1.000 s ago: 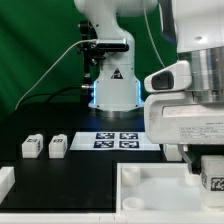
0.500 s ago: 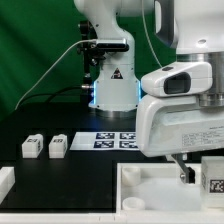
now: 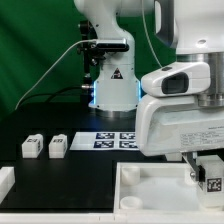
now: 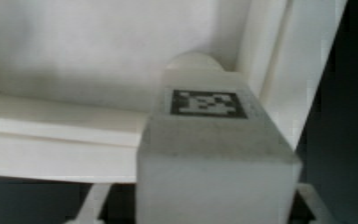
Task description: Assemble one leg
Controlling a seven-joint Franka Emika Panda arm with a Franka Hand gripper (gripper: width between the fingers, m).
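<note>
On the exterior view's left you have two small white tagged blocks, one just beside the other, lying on the black table. The corner of another white part shows at the lower edge below them. Move toward the middle and you see the marker board flat on the table in front of the arm's base. Nothing rests on it. Nearer the camera, a large white panel with a raised rim runs from the middle out to the exterior view's right. Over the panel's right end the arm's bulky wrist hangs low, and beneath it your gripper is closed on the leg, a white square post with a tag on its face, pinching it from both sides. You cannot tell from this view whether the leg touches the panel. In the wrist view the leg fills the middle, its tag facing the camera, with the white panel close behind it. The post stands roughly upright in the grip.
</note>
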